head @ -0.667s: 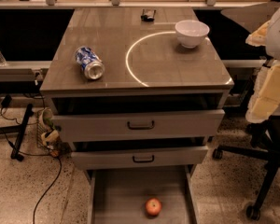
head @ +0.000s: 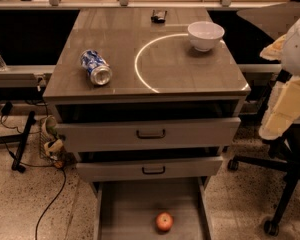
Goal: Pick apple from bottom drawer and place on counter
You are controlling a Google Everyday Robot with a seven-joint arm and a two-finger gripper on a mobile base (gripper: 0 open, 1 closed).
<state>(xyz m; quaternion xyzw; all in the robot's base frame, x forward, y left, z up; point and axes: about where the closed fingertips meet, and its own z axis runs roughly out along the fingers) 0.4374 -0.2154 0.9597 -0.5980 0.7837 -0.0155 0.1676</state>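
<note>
Speckled flooring surrounds a grey cabinet whose counter (head: 115,39) carries a thin white circle line (head: 138,64). Compared with the earlier frame, no item has changed position: the apple, can and bowl all sit where they were, while the arm has moved slightly down. The apple (head: 164,222) rests on the floor of the bottom drawer (head: 125,214), which is pulled out, a little right of its centre and clear of both walls. Two drawer fronts (head: 190,132) with black handles, both slightly open, overhang the rear of that drawer; the apple lies forward of them, uncovered. On the counter, a blue-and-white can (head: 96,67) lies on its side left of the circle, a white bowl (head: 205,35) stands on the circle's upper right, and a small dark object (head: 159,16) lies at the rear edge. The gripper (head: 285,109) hangs at the right of the cabinet, level with the upper drawer front, well apart from the apple; it is spread open. A black chair base (head: 285,184) stands below it.
</note>
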